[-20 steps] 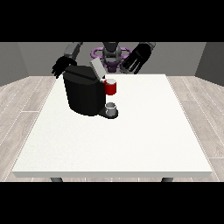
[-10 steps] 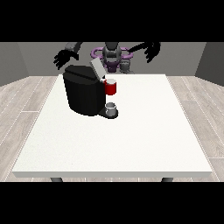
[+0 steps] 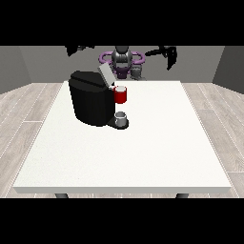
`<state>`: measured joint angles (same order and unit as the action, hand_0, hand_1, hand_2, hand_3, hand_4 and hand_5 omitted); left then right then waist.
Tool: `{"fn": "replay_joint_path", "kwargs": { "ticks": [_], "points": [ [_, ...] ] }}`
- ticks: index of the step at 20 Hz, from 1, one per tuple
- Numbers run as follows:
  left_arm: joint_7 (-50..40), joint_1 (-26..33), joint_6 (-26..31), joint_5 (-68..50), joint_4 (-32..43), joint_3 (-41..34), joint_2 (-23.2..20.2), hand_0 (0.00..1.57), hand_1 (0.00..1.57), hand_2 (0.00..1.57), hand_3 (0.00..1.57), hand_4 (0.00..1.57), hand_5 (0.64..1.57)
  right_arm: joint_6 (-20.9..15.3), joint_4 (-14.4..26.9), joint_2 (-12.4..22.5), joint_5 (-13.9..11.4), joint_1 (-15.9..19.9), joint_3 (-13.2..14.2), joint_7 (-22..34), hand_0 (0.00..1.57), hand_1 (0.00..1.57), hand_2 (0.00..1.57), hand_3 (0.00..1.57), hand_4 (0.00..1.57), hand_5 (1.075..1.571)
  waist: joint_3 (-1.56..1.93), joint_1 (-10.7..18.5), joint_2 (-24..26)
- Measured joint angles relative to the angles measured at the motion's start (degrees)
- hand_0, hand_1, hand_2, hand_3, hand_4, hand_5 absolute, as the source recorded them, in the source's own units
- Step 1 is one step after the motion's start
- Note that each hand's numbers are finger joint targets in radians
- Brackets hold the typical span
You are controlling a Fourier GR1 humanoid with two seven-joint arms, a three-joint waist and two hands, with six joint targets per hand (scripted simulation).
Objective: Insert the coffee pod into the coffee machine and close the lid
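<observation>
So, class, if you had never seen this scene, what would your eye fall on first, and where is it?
The black coffee machine stands out on the white table, left of centre, with its lid tilted up and a red thing at the machine on its right side. A grey thing sits on its base. Behind, the robot's two black hands are raised high.

The table [image 3: 143,152] carries one black coffee machine [image 3: 90,102], near its far left corner. One red thing at the machine [image 3: 121,95] and one grey thing [image 3: 121,116] are present. Two hands show: one at the view's left [image 3: 78,48], one at the view's right [image 3: 169,53].
</observation>
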<state>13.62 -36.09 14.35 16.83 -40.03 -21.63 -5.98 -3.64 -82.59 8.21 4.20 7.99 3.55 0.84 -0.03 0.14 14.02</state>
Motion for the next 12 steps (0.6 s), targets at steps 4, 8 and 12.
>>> {"fn": "replay_joint_path", "kwargs": {
  "ticks": [4,8,12],
  "points": [
    [-0.51,3.04,2.8,-2.91,-2.48,-0.21,0.81,0.0,0.0,0.0,0.0,0.14,1.571,2.17,-1.01,1.17,1.21,1.12,0.23,1.29,0.0,0.0,0.0,0.0,0.0,1.571,0.01,2.99,0.69],
    [-0.79,5.59,2.99,-4.83,-5.89,1.08,3.62,0.0,0.0,0.0,0.0,0.0,1.571,3.19,-0.97,1.92,0.45,3.41,-0.36,1.63,0.0,0.0,0.0,0.0,0.14,1.571,0.03,5.43,-0.48],
    [-1.31,8.58,3.3,-6.32,-10.55,2.57,4.81,0.0,0.0,0.0,0.0,0.22,1.571,4.57,-0.64,2.48,-0.88,4.85,-1.45,1.12,0.0,0.0,0.0,0.0,0.16,1.571,0.04,6.82,-1.91]
  ]
}}
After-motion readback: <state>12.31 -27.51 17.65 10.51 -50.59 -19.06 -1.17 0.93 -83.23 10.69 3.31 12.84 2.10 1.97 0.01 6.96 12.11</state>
